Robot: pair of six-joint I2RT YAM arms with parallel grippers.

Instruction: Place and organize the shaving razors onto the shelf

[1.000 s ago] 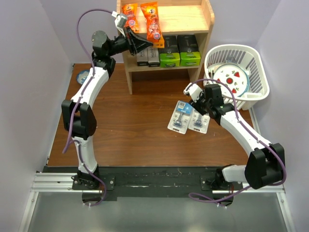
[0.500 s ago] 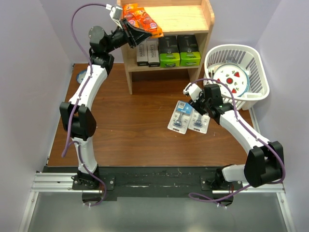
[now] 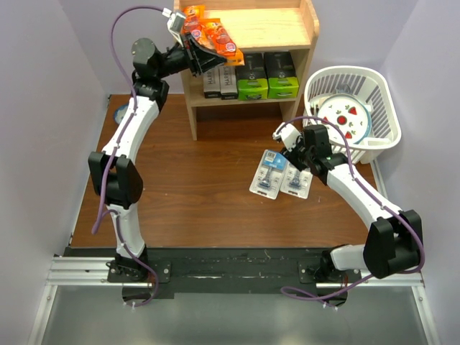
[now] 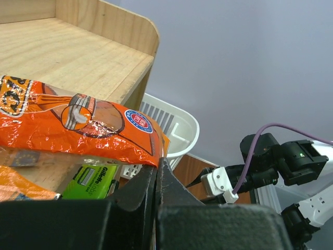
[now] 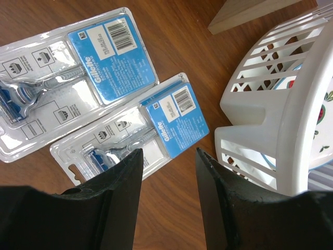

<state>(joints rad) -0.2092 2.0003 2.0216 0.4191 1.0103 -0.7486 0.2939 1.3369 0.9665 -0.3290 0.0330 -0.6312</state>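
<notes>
My left gripper (image 3: 218, 57) is shut on the edge of an orange snack packet (image 3: 220, 39) at the front left corner of the wooden shelf (image 3: 277, 27); in the left wrist view the jaws (image 4: 157, 162) pinch that packet (image 4: 78, 122). On the lower board stand two HARRY'S boxes (image 3: 219, 77) and two black boxes with lime-green ends (image 3: 252, 76) (image 3: 282, 75). Two blister razor cards (image 3: 269, 172) (image 3: 296, 180) lie flat on the table. My right gripper (image 3: 291, 153) is open just above them; in the right wrist view (image 5: 167, 156) both cards (image 5: 78, 67) (image 5: 140, 125) show.
A second orange packet (image 3: 192, 16) lies on the shelf's top at the back left. A white slatted basket (image 3: 374, 86) holding a strawberry plate (image 3: 345, 116) stands right of the shelf, close to my right gripper. A small blue dish (image 3: 123, 113) sits at the table's left edge.
My left gripper rose slightly at the top board's edge with the orange packet. The right arm has not moved.
</notes>
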